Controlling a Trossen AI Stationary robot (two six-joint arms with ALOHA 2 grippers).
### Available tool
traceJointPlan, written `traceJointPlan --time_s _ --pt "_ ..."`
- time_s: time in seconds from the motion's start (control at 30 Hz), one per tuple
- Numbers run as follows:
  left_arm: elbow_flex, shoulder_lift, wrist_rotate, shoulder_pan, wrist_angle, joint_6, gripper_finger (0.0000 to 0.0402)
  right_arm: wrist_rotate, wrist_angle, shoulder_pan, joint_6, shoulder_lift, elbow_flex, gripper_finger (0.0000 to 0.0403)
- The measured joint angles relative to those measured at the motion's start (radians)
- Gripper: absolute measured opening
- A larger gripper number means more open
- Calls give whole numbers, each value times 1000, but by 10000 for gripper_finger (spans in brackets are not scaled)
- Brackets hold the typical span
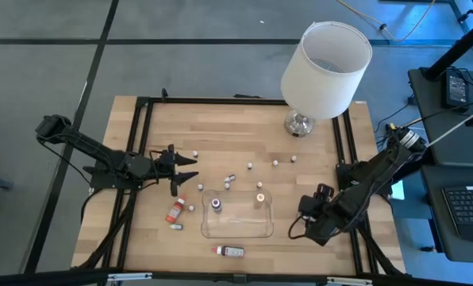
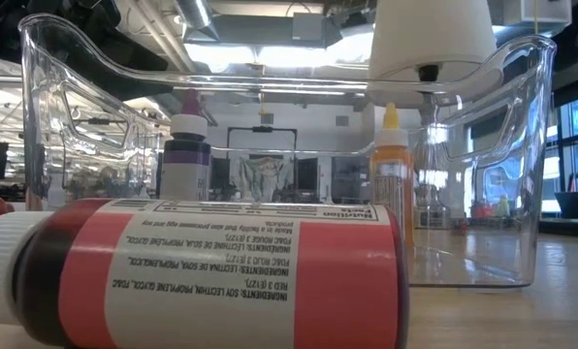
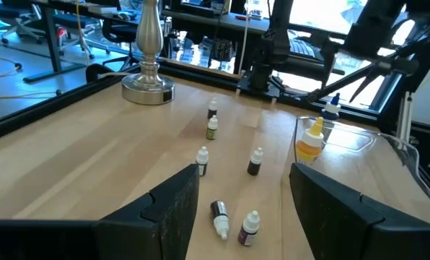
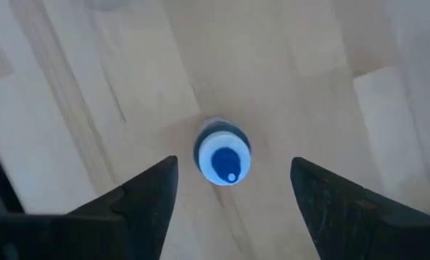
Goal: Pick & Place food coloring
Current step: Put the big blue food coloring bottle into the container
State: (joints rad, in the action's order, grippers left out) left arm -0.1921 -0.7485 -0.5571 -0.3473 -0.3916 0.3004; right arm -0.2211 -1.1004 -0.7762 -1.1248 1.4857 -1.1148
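Food coloring bottles (image 3: 255,162), light, rigid and tippy, lie scattered on the table beside the clear tray (image 1: 238,226); right gripper (image 4: 233,189), fingers apart, hovers over a blue-capped bottle (image 4: 223,160), best pinched across its body.

Red bottle (image 2: 202,271) lying on its side in the low view, its white label showing upside down, reading "INGREDIENTS: SOY LECITHIN, PROPYLENE GLYCOL, FD&C RED 3", further small lines in other languages, "Nutrition" heading partly showing, remaining print too small to read
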Motion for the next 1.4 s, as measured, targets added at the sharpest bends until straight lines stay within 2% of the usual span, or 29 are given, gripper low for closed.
traceJointPlan --time_s 0.13,0.4,0.63,0.83,1.1,1.23,1.4 --pt "0 0 0 0 0 0 212 11 68 1 3 0 43 270" --pt "0 0 0 0 0 0 212 6 81 1 2 0 70 269" --pt "0 0 0 0 0 0 212 6 103 17 3 0 104 251" --pt "0 0 -1 0 0 0 212 13 116 26 5 0 116 216" --pt "0 0 -2 0 0 0 212 51 116 26 7 -2 116 127" --pt "0 0 -3 0 0 0 212 63 98 28 11 -3 101 122" --pt "0 0 -3 0 0 0 212 56 18 28 12 -3 13 122"
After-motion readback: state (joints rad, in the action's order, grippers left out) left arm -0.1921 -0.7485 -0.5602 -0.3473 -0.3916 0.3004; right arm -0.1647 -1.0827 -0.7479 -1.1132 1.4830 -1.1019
